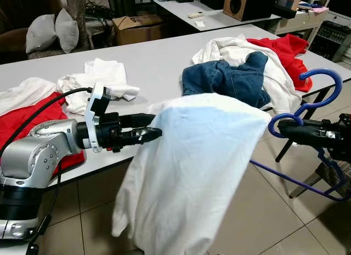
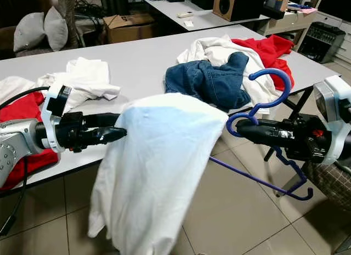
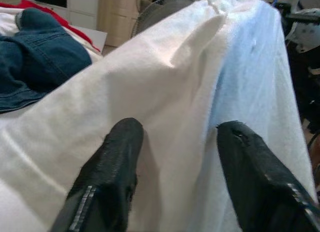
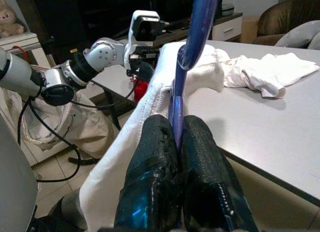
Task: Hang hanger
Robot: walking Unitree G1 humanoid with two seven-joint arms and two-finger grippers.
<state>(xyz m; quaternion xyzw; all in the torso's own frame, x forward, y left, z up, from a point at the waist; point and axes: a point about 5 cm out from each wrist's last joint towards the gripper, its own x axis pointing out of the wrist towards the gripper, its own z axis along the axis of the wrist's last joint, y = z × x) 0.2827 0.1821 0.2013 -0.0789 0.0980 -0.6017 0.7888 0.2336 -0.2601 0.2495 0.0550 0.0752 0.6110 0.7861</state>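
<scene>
Hanger (image 2: 258, 151) pinched in right gripper (image 2: 244, 130), long axis running leftward into shirt (image 2: 159, 173) over floor beside table (image 2: 142, 57). Left gripper (image 1: 156, 129) spread, touching shirt's far shoulder.

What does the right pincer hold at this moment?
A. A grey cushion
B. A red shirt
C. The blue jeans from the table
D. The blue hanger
D: the right pincer is shut on the blue hanger, just under its hook; in the right wrist view the two black fingers press together on the blue bar, while the white garment hangs over the hanger's other end.
</scene>
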